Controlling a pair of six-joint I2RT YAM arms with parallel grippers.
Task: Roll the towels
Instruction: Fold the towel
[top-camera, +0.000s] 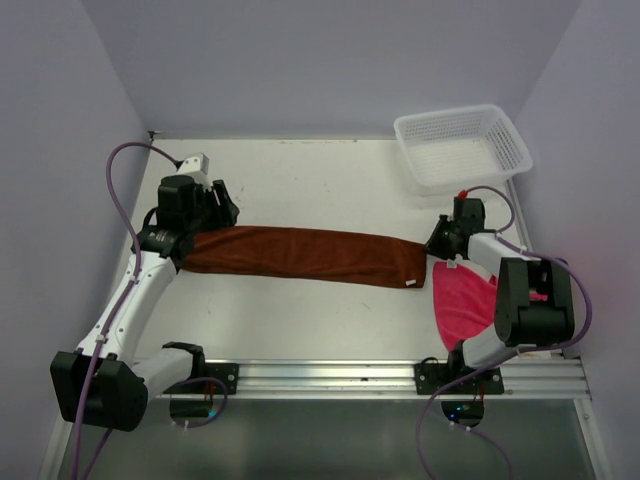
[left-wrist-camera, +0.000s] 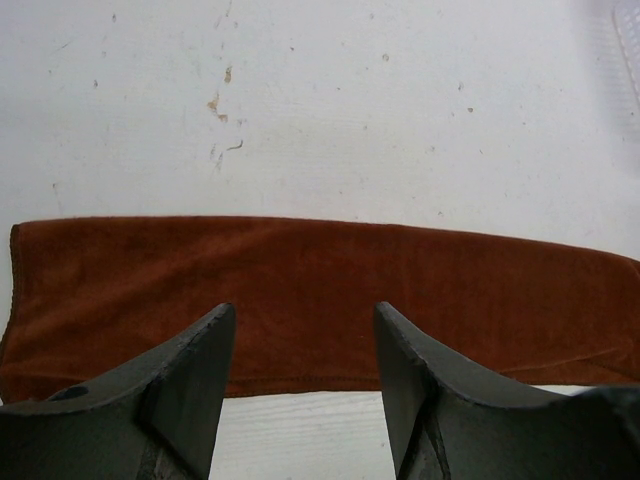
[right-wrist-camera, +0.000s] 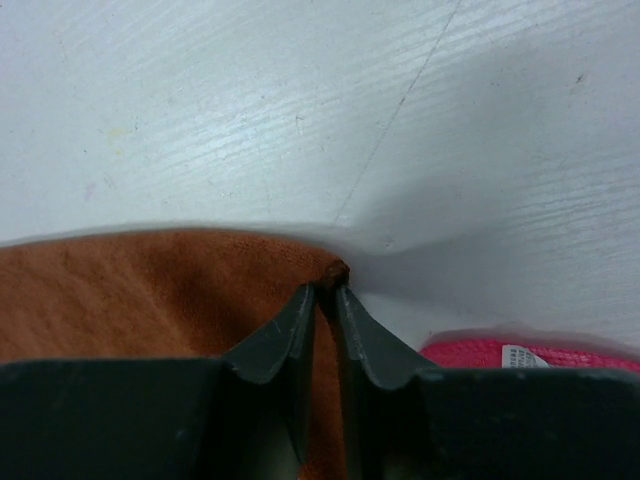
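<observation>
The rust-brown towel (top-camera: 300, 254) lies flat and stretched across the table's middle, folded long and narrow. My left gripper (top-camera: 205, 222) is open over its left end; in the left wrist view the fingers (left-wrist-camera: 195, 375) straddle the towel's near edge (left-wrist-camera: 300, 300) without gripping it. My right gripper (top-camera: 437, 240) is shut on the towel's right far corner (right-wrist-camera: 333, 272), pinched between the fingertips. The pink towel (top-camera: 462, 300) lies at the right, partly under the right arm; its edge with a white label shows in the right wrist view (right-wrist-camera: 500, 352).
A white plastic mesh basket (top-camera: 462, 146) stands at the back right corner. Side walls close in on the left and right. A metal rail (top-camera: 330, 378) runs along the near edge by the arm bases.
</observation>
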